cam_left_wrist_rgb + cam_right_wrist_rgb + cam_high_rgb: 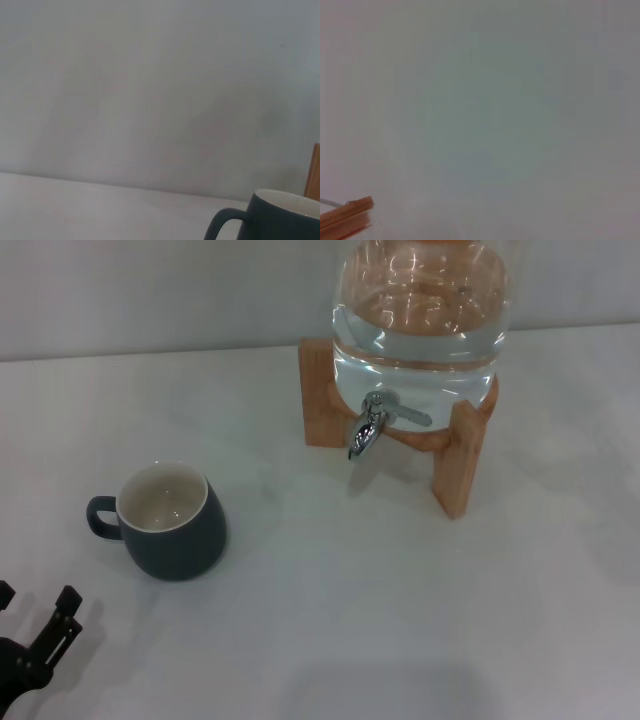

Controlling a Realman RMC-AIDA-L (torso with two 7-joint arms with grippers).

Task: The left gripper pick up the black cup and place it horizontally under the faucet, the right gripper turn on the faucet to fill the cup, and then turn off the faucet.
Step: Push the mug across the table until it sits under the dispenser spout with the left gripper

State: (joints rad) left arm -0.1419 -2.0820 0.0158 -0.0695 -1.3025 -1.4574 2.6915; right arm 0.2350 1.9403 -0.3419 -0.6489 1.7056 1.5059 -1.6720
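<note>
- Nearest the head camera, the left gripper (35, 615), a black two-fingered claw on a black bracket, sits at the near-left corner of the white table (330, 620), nearer the camera than the black cup and slightly left of it, clear of the cup.
- Its two black fingertips (68, 597) stand apart with nothing between them, so the claw is spread and holds nothing.
- Landmark for everything else: the black cup (172, 520), a squat rounded slate-black mug with a cream-white inside, stands upright on the table with its mouth up.
- Its small loop handle (100, 516) points to the robot's left; the inside looks empty.
- From the left wrist camera the same cup (280, 217) shows only its rim, upper wall and handle, with a strip of the wooden stand (314, 172) beyond it.
- Farther from the robot than the cup and to its right stands the big clear glass water jar (420, 315) holding water, seated on a light wooden stand (455, 460).
- From the jar's front juts the faucet (368, 430), a small shiny chrome spigot whose spout points down toward the table, well apart from the cup; its thin lever handle (408, 413) lies out toward the robot's right.
- Nothing stands under the spout.
- No view shows the right gripper; the right wrist camera catches only a corner of the wooden stand (347, 217) against a pale background.
</note>
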